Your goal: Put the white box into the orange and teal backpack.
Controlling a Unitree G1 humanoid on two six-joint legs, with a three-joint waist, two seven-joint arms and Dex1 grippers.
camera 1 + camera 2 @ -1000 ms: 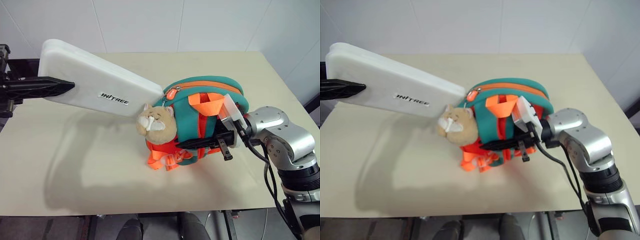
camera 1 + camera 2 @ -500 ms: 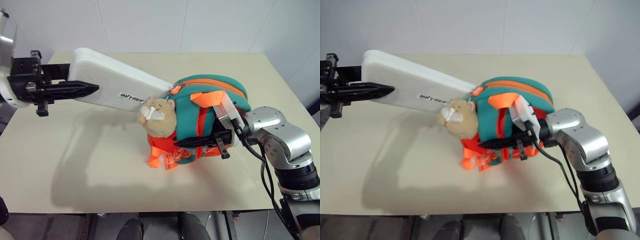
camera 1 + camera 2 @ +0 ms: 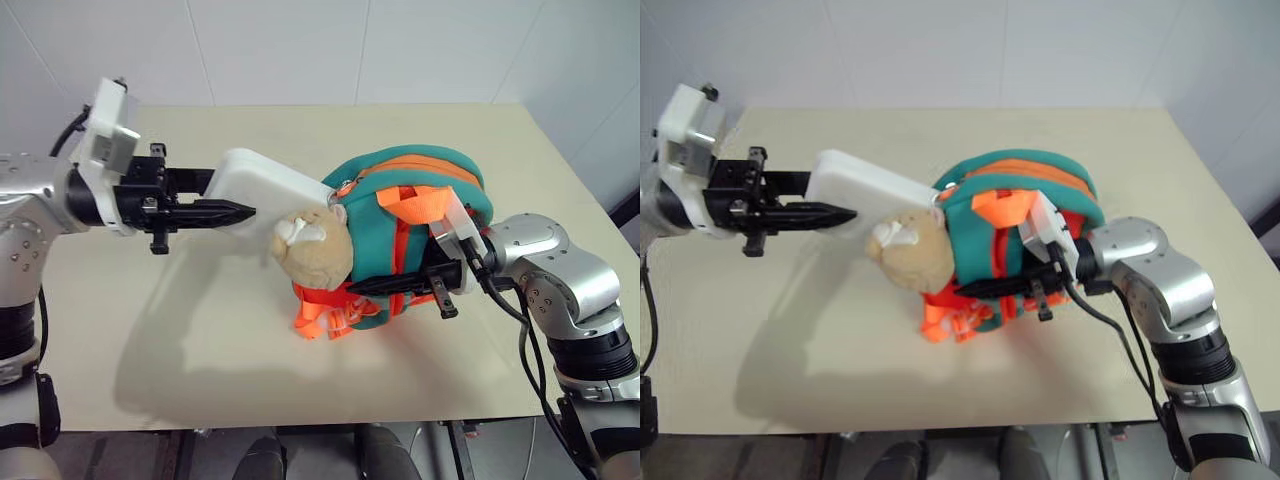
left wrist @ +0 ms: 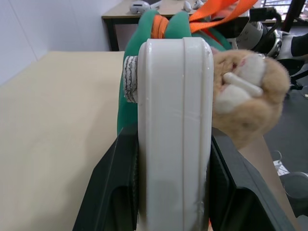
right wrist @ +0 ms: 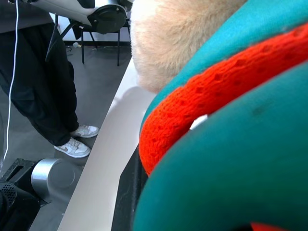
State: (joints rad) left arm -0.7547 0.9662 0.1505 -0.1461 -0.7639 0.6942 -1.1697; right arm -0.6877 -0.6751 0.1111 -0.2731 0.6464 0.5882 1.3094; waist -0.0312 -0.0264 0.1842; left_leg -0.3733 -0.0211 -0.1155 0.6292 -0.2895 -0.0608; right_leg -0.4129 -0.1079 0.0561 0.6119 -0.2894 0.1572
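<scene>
Since before, white box point(image 3: 262, 184) slid partway into backpack point(image 3: 420, 190); left jaws point(image 3: 232, 205) clamp its rear, right jaws point(image 3: 385, 288) pinch pack.

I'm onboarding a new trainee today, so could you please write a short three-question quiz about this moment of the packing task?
1. True or false: the white box lies flat on the table.
2. Which gripper holds the white box: A) left gripper B) right gripper?
3. Fill in: the plush toy hangs on the ____.

Key:
1. False; it is held above the table, its far end entering the bag's opening.
2. A; the right gripper is clamped on the bag.
3. orange and teal backpack.
</scene>
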